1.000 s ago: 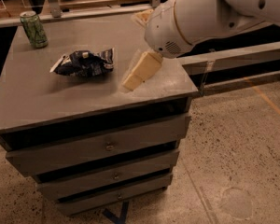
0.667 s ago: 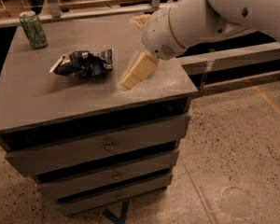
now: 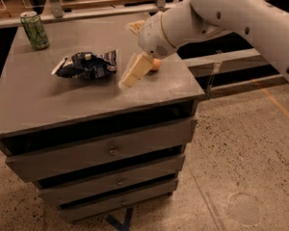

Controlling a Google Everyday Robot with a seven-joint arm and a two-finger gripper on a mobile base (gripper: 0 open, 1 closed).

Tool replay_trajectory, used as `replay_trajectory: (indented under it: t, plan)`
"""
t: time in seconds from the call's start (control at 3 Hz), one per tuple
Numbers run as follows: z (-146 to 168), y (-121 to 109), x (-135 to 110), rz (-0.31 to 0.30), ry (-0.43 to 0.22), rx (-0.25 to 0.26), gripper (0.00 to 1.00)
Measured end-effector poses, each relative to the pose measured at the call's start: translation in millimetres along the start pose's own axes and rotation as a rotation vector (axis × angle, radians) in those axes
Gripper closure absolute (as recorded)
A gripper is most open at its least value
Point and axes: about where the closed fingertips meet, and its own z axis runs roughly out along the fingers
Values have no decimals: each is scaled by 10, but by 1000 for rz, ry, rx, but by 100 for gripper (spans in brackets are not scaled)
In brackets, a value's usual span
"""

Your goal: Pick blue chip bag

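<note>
The bag (image 3: 86,64) lies on the tabletop (image 3: 48,105) in the upper left of the frame, its long axis running left to right. The pincer (image 3: 134,71) hangs just right of the bag's right end, not touching it. The pincer is released, not clenched.

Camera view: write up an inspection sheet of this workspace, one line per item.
Surface: grey cabinet top, flat, above three drawers.
Job's things: blue chip bag, crumpled, lying on the top, not gripped.
Clutter: green can upright at the back corner beyond the bag; orange ball partly hidden behind the gripper.
Grippers: gripper angled down over the top, its tip close beside the bag's end nearest the ball.
Cables: nothing seen.
Surroundings: speckled floor; low shelving behind the cabinet.
</note>
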Motion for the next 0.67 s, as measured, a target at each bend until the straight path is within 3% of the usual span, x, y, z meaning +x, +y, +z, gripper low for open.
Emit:
replay_trajectory:
  t: [0.67]
  plan:
    - [496, -313, 86, -41, -29, -61, 0]
